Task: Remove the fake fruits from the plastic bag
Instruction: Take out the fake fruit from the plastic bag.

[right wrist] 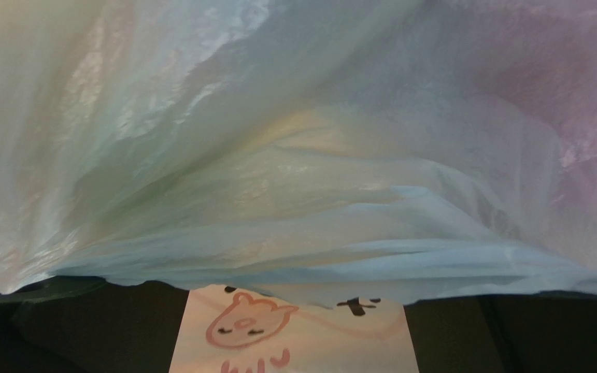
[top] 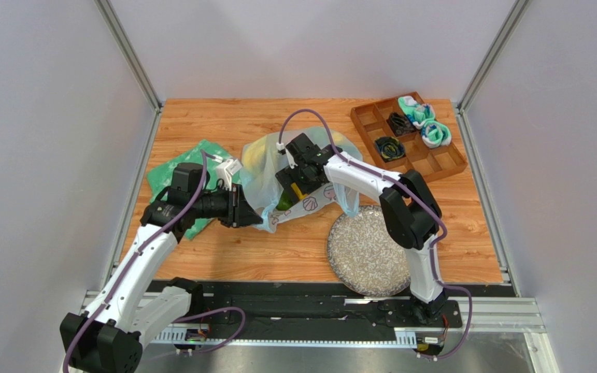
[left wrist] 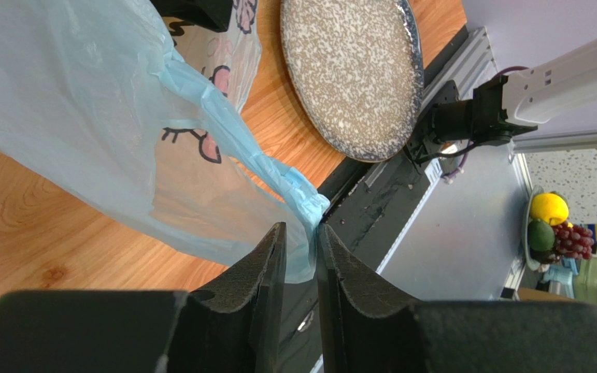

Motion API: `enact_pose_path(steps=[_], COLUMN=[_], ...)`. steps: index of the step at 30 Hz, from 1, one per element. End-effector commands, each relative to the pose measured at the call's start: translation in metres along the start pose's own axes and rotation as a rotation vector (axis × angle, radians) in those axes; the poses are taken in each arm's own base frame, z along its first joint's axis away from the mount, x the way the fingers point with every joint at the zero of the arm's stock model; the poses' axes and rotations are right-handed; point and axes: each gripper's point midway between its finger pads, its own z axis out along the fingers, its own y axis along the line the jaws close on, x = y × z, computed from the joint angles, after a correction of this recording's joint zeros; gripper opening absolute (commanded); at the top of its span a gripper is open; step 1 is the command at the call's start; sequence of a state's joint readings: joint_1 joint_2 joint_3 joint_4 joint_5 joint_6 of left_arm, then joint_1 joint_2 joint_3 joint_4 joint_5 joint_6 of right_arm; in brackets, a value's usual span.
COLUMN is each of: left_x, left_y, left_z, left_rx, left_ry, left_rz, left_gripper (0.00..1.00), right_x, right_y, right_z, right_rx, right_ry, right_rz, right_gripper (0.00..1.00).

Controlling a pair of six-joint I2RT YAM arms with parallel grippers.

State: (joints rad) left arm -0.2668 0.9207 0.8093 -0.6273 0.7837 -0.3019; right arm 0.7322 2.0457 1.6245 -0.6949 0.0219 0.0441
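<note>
The pale-blue plastic bag (top: 321, 194) with a pink cartoon print lies mid-table. Fake fruits show dimly through its film: yellow (top: 256, 155) at the far left, green (top: 286, 203) near the front. My left gripper (top: 249, 212) is at the bag's left side. In the left wrist view it (left wrist: 302, 237) is slightly open around a twisted strip of the bag (left wrist: 231, 148). My right gripper (top: 298, 185) is down in the bag's top. In the right wrist view its jaws (right wrist: 297, 299) stand wide apart with bag film (right wrist: 294, 155) draped over the tips; yellow and pink tints show through.
A speckled grey plate (top: 368, 250) lies front right of the bag, also in the left wrist view (left wrist: 352, 70). A wooden compartment tray (top: 434, 163) with rolled socks stands at the back right. A green patterned cloth (top: 171, 172) lies under my left arm.
</note>
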Motion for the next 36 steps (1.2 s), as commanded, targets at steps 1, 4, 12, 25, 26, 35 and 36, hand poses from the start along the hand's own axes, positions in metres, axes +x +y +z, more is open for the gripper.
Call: enact_pose_path(steps=[1, 4, 12, 25, 26, 35, 36], left_x=[-0.003, -0.005, -0.018, -0.067, -0.07, -0.081, -0.079], left_y=[-0.005, -0.003, 0.007, 0.023, 0.024, 0.032, 0.034], left_z=[-0.002, -0.001, 0.004, 0.017, 0.017, 0.024, 0.025], left_rx=[0.019, 0.013, -0.026, -0.073, -0.079, -0.088, -0.088], left_ry=[-0.031, -0.034, -0.057, -0.114, -0.117, -0.131, -0.129], left_rz=[0.027, 0.04, 0.078, 0.107, 0.109, 0.077, 0.072], left_gripper=[0.29, 0.29, 0.29, 0.26, 0.27, 0.21, 0.2], right_x=[-0.018, -0.016, -0.036, -0.023, -0.023, 0.065, 0.077], right_y=[-0.002, -0.003, -0.001, 0.036, 0.03, -0.106, -0.118], right_z=[0.003, 0.005, -0.025, -0.159, -0.178, -0.213, -0.212], right_rx=[0.028, 0.03, -0.003, -0.303, -0.292, -0.026, 0.0], right_ry=[-0.048, -0.045, -0.136, -0.384, -0.43, -0.313, -0.286], right_rz=[0.037, 0.026, -0.075, -0.414, -0.436, -0.258, -0.255], right_gripper=[0.94, 0.79, 0.32, 0.21, 0.21, 0.21, 0.21])
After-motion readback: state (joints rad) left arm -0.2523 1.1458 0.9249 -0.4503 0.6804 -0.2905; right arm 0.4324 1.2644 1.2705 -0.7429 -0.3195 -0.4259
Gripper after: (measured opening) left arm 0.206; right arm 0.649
